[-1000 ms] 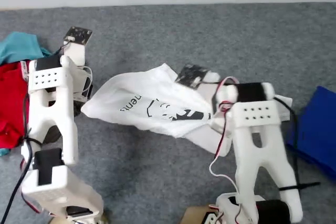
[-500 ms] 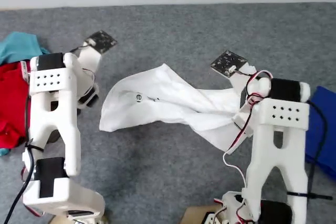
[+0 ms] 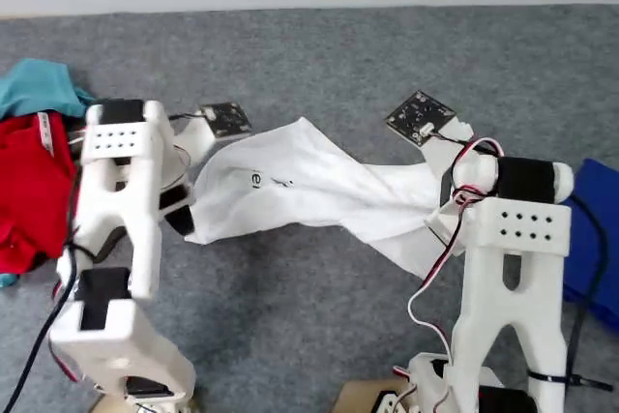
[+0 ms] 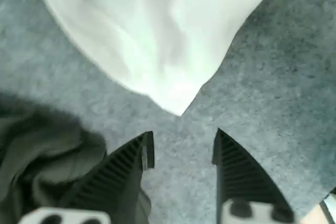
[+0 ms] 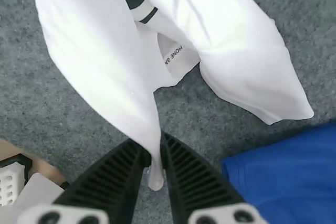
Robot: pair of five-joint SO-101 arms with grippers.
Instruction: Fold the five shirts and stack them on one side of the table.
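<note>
A white shirt (image 3: 309, 189) lies crumpled across the middle of the grey table, stretched out toward the right. My right gripper (image 5: 154, 167) is shut on a fold of the white shirt (image 5: 105, 61) and holds its right end (image 3: 440, 205) up. My left gripper (image 4: 181, 148) stands open just over the carpet, a short way off a corner of the white shirt (image 4: 157, 40). From above, the left gripper (image 3: 184, 215) sits at the shirt's left edge, nothing between its fingers.
A red shirt (image 3: 24, 191) and a teal shirt (image 3: 39, 84) lie heaped at the table's left edge. A blue shirt (image 3: 595, 239) lies at the right edge, close to the right gripper (image 5: 283, 174). A dark grey cloth (image 4: 42, 150) lies beside the left gripper.
The right arm pulled the white shirt to the right, stretching it and hiding most of its print. The left arm let it go, then swung in to the shirt's left edge.
</note>
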